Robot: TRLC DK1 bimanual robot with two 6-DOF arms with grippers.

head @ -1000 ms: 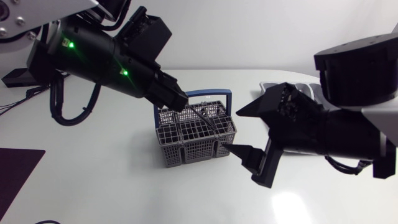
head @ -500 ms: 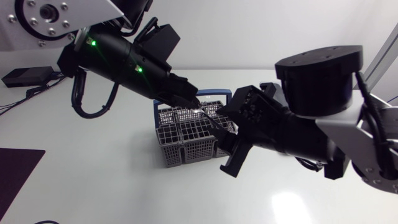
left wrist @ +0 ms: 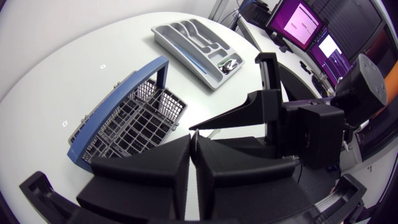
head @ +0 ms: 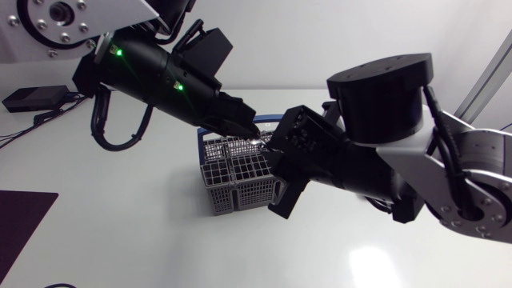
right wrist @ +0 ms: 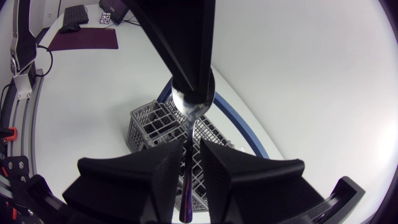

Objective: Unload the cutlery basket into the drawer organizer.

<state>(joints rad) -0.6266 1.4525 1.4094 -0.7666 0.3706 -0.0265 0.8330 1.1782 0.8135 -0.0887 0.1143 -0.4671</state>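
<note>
The grey cutlery basket [head: 236, 180] with its blue handle stands mid-table, also in the left wrist view [left wrist: 124, 121]. Above it my left gripper [head: 244, 128] is shut on the bowl of a spoon [right wrist: 193, 106], whose handle hangs down. My right gripper [right wrist: 188, 155] has come up under it. Its fingers flank the spoon handle with a narrow gap, and I do not see both touching. In the left wrist view my left gripper [left wrist: 193, 149] shows its fingers pressed together, with a right finger [left wrist: 239, 115] just ahead. The grey drawer organizer [left wrist: 186, 37] lies beyond the basket; my right arm hides it in the head view.
A dark mat [head: 20, 216] lies at the table's left edge, and a black box [head: 32, 98] with cables sits at the back left. One organizer compartment holds a dark piece of cutlery [left wrist: 227, 65]. Both arms crowd the space over the basket.
My right arm swung in from the right toward the basket and its fingers narrowed around the spoon handle. My left gripper shifted slightly over the basket, then held still.
</note>
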